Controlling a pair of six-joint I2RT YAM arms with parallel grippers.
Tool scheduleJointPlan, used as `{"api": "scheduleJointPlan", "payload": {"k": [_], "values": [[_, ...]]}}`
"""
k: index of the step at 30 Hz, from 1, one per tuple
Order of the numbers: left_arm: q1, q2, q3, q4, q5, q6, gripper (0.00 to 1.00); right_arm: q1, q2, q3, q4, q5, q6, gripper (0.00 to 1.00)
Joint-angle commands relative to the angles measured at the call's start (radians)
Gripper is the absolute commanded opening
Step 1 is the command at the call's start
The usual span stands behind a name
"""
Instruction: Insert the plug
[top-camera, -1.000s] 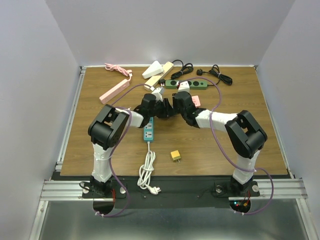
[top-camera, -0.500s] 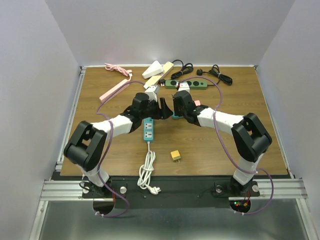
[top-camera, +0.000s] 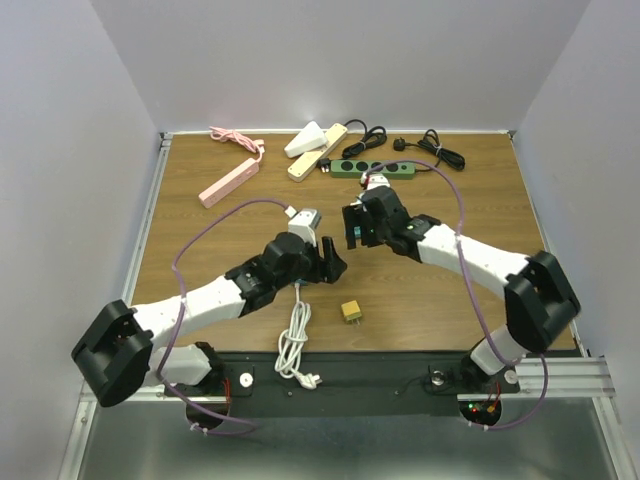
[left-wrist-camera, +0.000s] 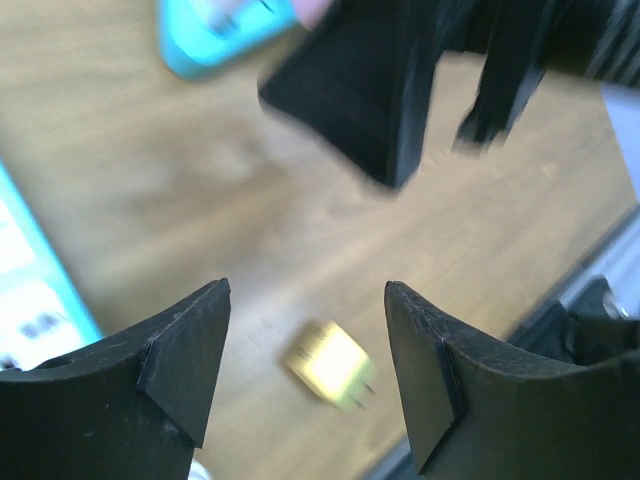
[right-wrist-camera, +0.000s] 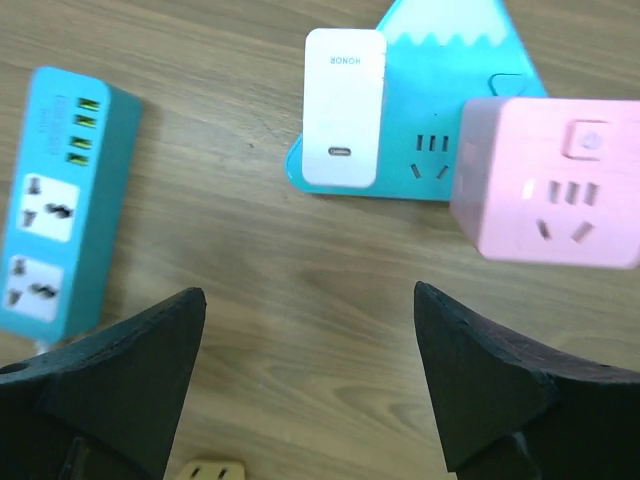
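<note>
Hovering over the wooden surface, the left hand has its fingers spread wide, with nothing held between them. The yellow plug shows through the gap between those fingers, lying on the wood and touching neither one. Outside this hand's left finger runs the edge of the blue power strip, which in the top view is mostly hidden beneath the left arm. A coiled white cord lies on the near side of that arm. The wrist picture is blurred, so finer detail on the plug cannot be made out.

The right hand hangs just beyond the left one, also spread apart and empty. To the left of its left finger lies the blue power strip. Straight ahead of the hand, a white charger sits on the face of a teal socket block. A pink cube socket is ahead and to the right, overlapping the teal block's right corner.
</note>
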Motion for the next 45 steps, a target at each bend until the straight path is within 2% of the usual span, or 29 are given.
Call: {"api": "scheduleJointPlan", "payload": {"k": [1,6,12,16,21,25,28,39,45], "values": [[-0.119,-0.078,-0.039,-0.073,-0.206,-0.141,0.74,0.005,-0.137,-0.067,0.002,-0.012,0.027,0.9],[-0.3,-0.009,-0.015,-0.159,-0.299,-0.294,0.74,0.005,-0.25,-0.13,-0.021,0.045,0.073,0.96],[-0.411,0.068,0.04,-0.282,-0.382,-0.439,0.75,-0.011,-0.31,-0.162,-0.022,0.053,0.082,1.0],[-0.457,0.155,0.117,-0.372,-0.418,-0.516,0.77,-0.05,-0.336,-0.171,-0.019,-0.02,0.055,1.0],[-0.469,0.243,0.209,-0.409,-0.435,-0.54,0.8,-0.116,-0.371,-0.183,-0.019,-0.1,0.026,1.0],[-0.469,0.368,0.342,-0.515,-0.441,-0.536,0.86,-0.176,-0.397,-0.196,-0.019,-0.169,0.007,1.0],[-0.469,0.434,0.41,-0.579,-0.433,-0.542,0.86,-0.201,-0.405,-0.197,-0.019,-0.211,0.0,1.0],[-0.492,0.453,0.517,-0.78,-0.505,-0.62,0.86,-0.273,-0.352,-0.206,0.004,-0.331,-0.028,1.0],[-0.49,0.462,0.459,-0.764,-0.467,-0.652,0.86,-0.29,-0.327,-0.199,0.014,-0.372,-0.03,1.0]]}}
